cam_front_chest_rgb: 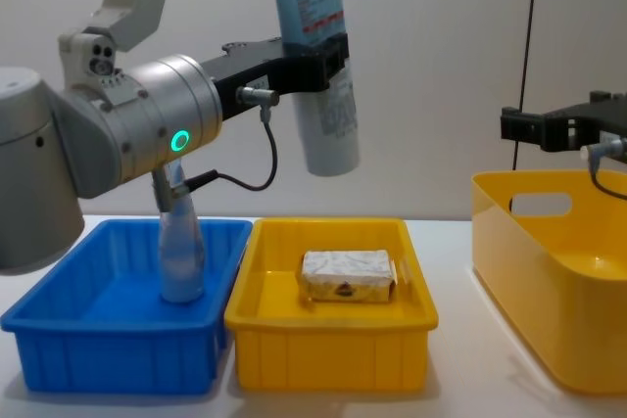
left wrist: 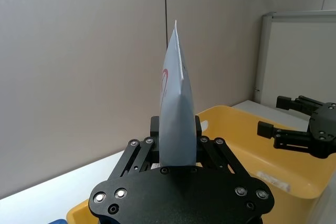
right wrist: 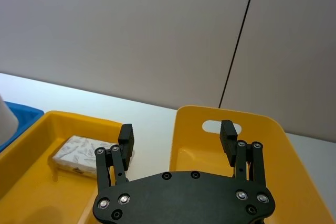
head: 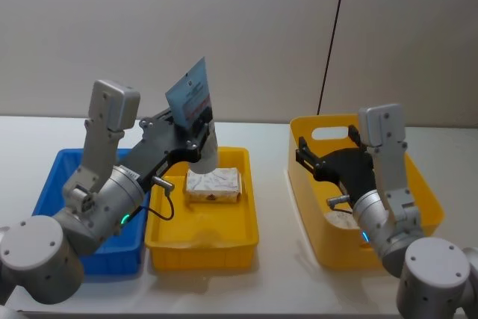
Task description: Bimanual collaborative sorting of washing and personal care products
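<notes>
Tube (cam_front_chest_rgb: 328,134) looks soft, light and slippery; best held at its middle, not the thin flat end. Left gripper (cam_front_chest_rgb: 313,56) pinches it there, high over the small yellow tray (cam_front_chest_rgb: 333,359). Right gripper (right wrist: 176,130) hangs wide open over the tall yellow bin (cam_front_chest_rgb: 549,281).

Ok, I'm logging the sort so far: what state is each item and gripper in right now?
squeeze tube: held in the air over the yellow tray, crimped end up.
wrapped block pack: lying flat in the yellow tray.
clear bottle: standing upright in the blue bin.
left gripper: shut on the squeeze tube.
right gripper: open, empty, above the tall yellow bin.
</notes>
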`<action>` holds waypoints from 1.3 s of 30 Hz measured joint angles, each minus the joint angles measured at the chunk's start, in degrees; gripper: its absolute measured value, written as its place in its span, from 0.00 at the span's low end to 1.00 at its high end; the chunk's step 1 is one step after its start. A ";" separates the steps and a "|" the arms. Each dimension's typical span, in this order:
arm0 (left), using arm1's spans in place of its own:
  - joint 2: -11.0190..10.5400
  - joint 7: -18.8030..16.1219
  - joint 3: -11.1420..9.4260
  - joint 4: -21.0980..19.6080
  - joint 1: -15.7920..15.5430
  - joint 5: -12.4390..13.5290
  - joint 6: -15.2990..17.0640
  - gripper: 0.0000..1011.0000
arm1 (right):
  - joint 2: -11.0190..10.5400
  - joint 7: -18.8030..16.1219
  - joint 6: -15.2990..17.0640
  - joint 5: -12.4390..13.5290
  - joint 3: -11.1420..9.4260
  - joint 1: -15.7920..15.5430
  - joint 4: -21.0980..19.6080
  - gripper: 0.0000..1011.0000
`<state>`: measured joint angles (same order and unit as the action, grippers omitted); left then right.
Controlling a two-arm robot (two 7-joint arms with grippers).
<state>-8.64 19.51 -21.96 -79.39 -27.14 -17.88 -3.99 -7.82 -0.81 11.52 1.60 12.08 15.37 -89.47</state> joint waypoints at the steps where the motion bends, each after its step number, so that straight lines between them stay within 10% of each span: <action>1: 0.05 0.06 -0.04 0.04 -0.06 -0.03 -0.01 0.27 | 0.00 0.00 0.00 0.00 0.00 0.00 0.00 0.99; 39: 0.85 1.01 -0.61 0.78 -0.84 -0.54 -0.16 0.27 | -9.14 -25.08 3.52 7.03 6.28 3.57 -2.33 0.99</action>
<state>-7.79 20.52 -22.57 -78.61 -27.98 -18.42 -4.16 -16.96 -25.90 15.04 8.63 18.36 18.94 -91.80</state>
